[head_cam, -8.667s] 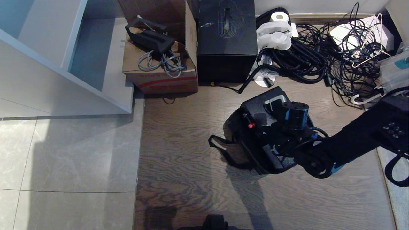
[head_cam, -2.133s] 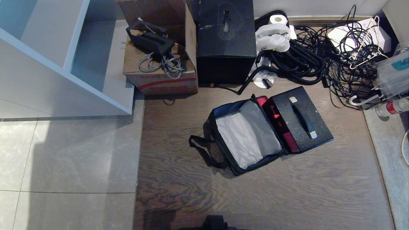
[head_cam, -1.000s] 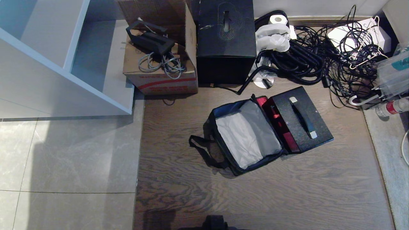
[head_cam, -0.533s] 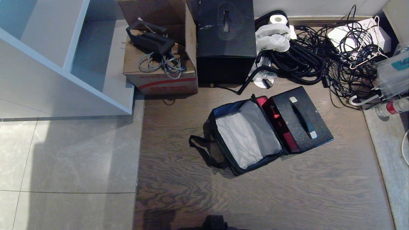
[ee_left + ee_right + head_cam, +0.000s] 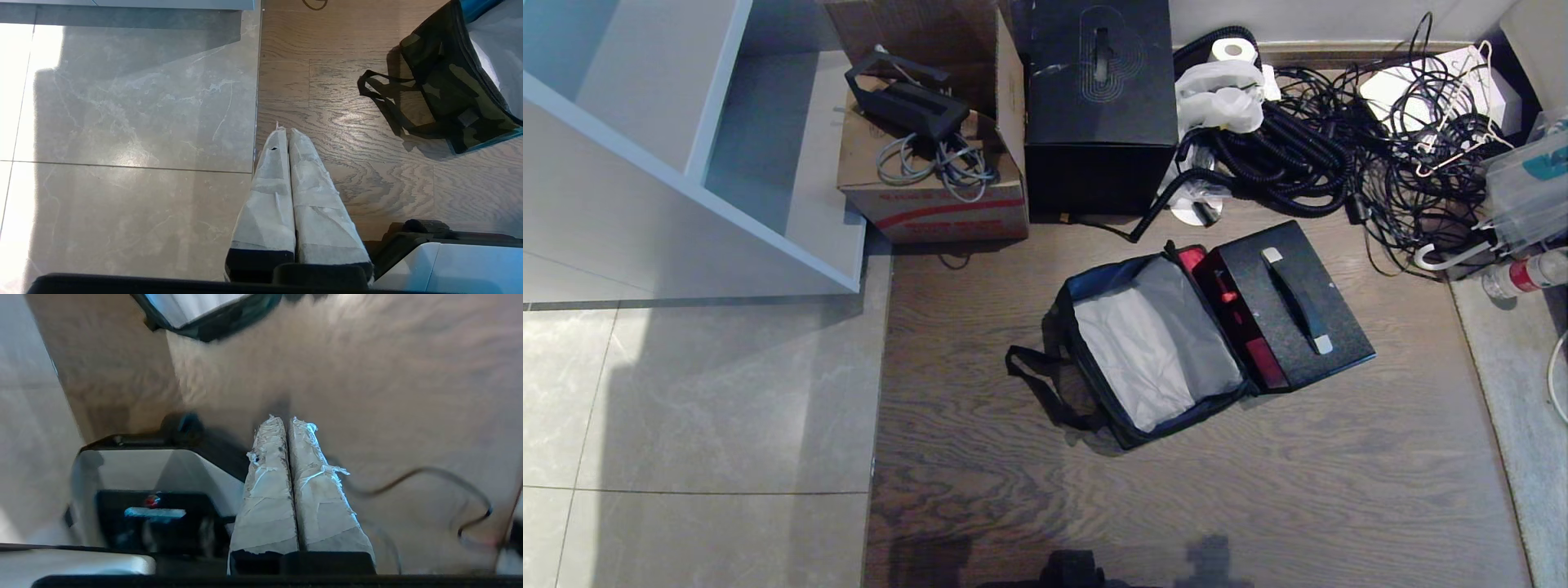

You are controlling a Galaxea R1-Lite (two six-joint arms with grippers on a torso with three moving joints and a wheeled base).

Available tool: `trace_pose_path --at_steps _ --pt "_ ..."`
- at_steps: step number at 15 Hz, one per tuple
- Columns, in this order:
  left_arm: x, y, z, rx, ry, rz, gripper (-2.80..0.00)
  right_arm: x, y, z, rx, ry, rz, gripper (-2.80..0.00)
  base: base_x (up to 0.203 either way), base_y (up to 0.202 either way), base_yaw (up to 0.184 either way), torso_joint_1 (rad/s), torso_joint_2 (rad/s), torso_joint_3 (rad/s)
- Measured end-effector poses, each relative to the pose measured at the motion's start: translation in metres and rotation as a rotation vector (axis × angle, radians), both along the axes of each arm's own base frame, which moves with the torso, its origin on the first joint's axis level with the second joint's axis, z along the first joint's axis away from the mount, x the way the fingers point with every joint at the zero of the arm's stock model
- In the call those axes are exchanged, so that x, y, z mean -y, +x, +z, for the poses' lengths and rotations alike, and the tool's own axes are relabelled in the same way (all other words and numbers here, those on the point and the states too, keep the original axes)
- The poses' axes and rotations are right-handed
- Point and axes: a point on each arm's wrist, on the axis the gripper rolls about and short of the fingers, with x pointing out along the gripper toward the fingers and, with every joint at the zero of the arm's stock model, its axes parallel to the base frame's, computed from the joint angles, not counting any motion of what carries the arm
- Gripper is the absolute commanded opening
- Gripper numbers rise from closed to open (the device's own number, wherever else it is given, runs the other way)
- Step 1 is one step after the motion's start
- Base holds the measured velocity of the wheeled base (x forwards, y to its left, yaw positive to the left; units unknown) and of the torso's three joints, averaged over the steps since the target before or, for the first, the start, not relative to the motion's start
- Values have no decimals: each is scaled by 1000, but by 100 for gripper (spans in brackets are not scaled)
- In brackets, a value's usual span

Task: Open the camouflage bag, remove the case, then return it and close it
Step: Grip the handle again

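Two grippers, each with tape-wrapped fingers pressed together and holding nothing, hang low over the floor and outside the head view. The left gripper (image 5: 284,134) sits above the seam where grey tile meets wood planks; the right gripper (image 5: 284,421) hovers over bare wood beside the robot's base (image 5: 135,498).

The bag (image 5: 1152,351) lies open in the middle of the wood floor (image 5: 1258,506), its silver lining (image 5: 1156,347) exposed, its strap (image 5: 1045,388) trailing toward the tile. In the left wrist view its outer wall shows camouflage (image 5: 449,85). The case (image 5: 1290,302), black with a handle on top, rests on the floor touching the bag's right side, by the red rim.

Along the far wall stand a cardboard box (image 5: 931,180) with red print too small to read, a black box (image 5: 1101,106) bearing a looping line pattern on its lid, and a heap of cables (image 5: 1339,155). A white shelf unit (image 5: 686,163) fills the far left corner.
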Motion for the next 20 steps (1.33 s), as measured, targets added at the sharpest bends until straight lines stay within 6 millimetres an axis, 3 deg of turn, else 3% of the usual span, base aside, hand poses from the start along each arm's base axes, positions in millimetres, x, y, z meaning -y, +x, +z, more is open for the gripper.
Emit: trace_pose_path --at_steps 2,4,6,8,9,11,13,17,20 --pt "0 0 0 0 0 0 -280 -2 65 21 -128 11 10 -280 0 0 0 0 0 0" --pt "0 0 0 0 0 0 -280 -5 145 31 -211 6 25 -280 0 0 0 0 0 0" --pt "0 0 0 0 0 0 -280 -8 227 27 -230 -6 39 -280 0 0 0 0 0 0" --pt "0 0 0 0 0 0 -280 -10 294 9 -199 -41 32 -280 0 0 0 0 0 0" --pt "0 0 0 0 0 0 -280 -8 325 -3 -168 -69 17 0 0 0 0 0 0 0" --pt "0 0 0 0 0 0 -280 -3 372 -19 -76 -146 -22 0 0 0 0 0 0 0" --pt "0 0 0 0 0 0 -280 0 391 -32 -60 -228 -44 0 0 0 0 0 0 0" --pt "0 0 0 0 0 0 -280 -1 400 -32 -3 -357 -67 0 0 0 0 0 0 0" --pt "0 0 0 0 0 0 -280 -2 404 -39 18 -609 -174 0 0 0 0 0 0 0"
